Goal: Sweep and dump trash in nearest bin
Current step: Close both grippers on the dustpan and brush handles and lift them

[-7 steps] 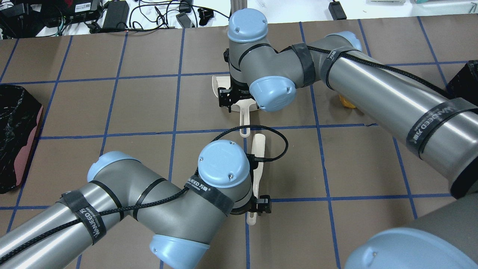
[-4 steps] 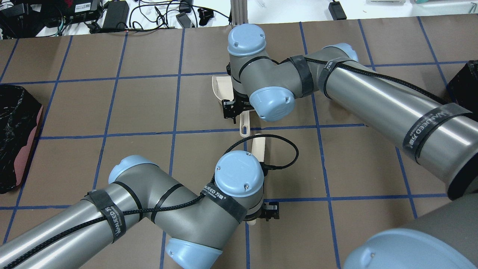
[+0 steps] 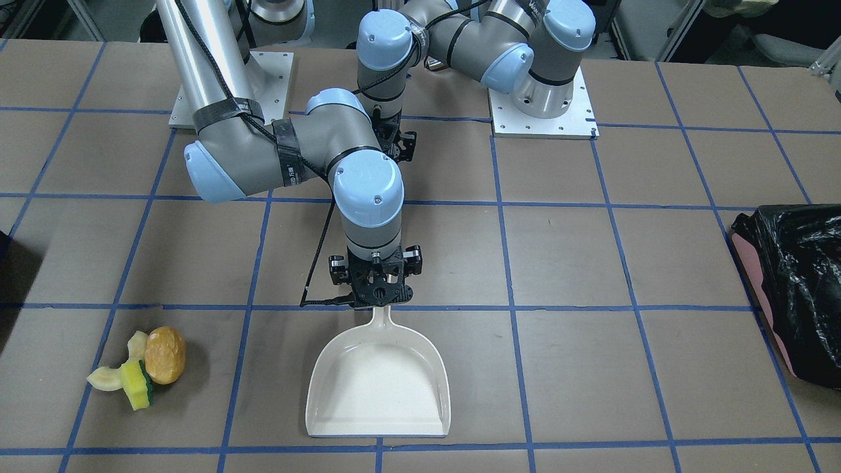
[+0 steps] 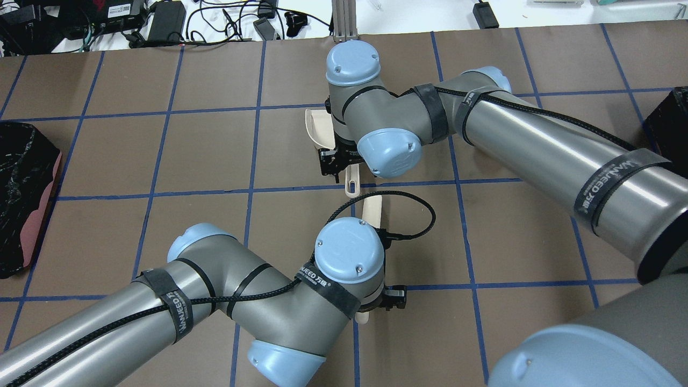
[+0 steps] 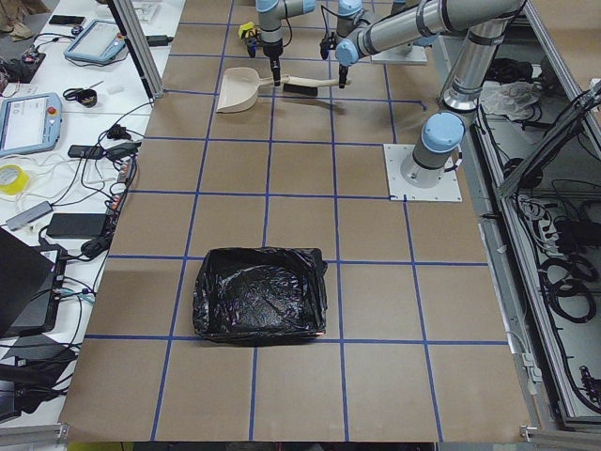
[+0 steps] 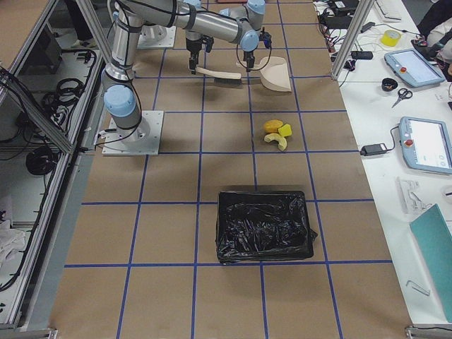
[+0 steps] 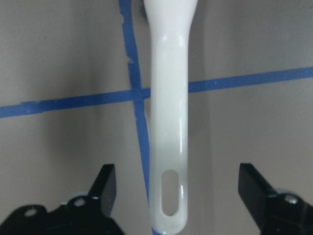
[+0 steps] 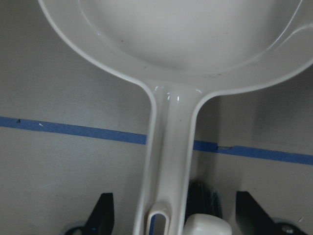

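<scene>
1. Trash (image 3: 141, 363): a loose pile of a potato-ish lump, peel bits and a sponge. It looks light and roll-prone, so I'd sweep it, not pinch it.
2. It's on the table, well off to the robot's right of the dustpan (image 3: 378, 387), far from both grippers.
3. Right gripper (image 8: 176, 215) is spread wide around the dustpan handle, and left gripper (image 7: 178, 196) is wide around the brush (image 7: 168, 98) handle. Neither has clamped yet.

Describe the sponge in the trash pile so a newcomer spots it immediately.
From the white dustpan mid-table, look toward the robot's right to the small trash cluster. The sponge is its only blocky piece: bright yellow with green backing, beside the rounded brown lump and pale curved peels.
</scene>
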You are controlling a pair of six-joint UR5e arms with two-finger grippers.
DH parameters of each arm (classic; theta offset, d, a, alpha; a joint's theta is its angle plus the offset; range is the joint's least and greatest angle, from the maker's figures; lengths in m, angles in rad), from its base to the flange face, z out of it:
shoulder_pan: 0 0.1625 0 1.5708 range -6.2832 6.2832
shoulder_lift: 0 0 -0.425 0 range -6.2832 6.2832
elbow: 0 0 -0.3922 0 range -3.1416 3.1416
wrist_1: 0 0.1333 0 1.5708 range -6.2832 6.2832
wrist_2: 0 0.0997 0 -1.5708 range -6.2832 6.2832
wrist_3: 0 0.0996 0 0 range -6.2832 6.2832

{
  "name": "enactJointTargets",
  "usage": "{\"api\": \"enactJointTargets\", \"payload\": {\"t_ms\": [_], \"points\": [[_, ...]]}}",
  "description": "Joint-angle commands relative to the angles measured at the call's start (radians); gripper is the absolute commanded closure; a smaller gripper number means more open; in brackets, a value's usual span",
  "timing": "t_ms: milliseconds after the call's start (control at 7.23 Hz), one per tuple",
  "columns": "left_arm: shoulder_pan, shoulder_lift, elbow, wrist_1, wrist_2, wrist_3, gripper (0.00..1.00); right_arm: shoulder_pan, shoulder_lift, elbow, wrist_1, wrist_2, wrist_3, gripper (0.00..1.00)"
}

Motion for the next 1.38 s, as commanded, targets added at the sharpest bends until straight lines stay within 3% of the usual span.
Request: {"api": "enactJointTargets", "payload": {"t_ms": [0,277,415,1107,1245], "points": [[0.000,-0.009,-0.014,0.003,-0.004,-0.006,0.31,0.002,0.009,0.002,0.000,0.002,0.006,0.19],[0.000,-0.003,-0.013,-0.002,-0.010,-0.014,0.84,0.002,0.022,0.001,-0.008,0.014,0.029,0.26],[0.000,-0.003,-0.006,-0.002,-0.010,-0.024,1.00,0.002,0.019,0.001,-0.006,0.017,0.034,0.29],[0.009,0.028,0.021,-0.008,0.019,-0.112,1.00,0.009,0.015,-0.001,-0.005,0.017,0.072,0.35],[0.009,0.037,0.024,-0.011,0.070,-0.118,1.00,0.009,0.015,-0.001,-0.008,0.017,0.072,0.38]]}}
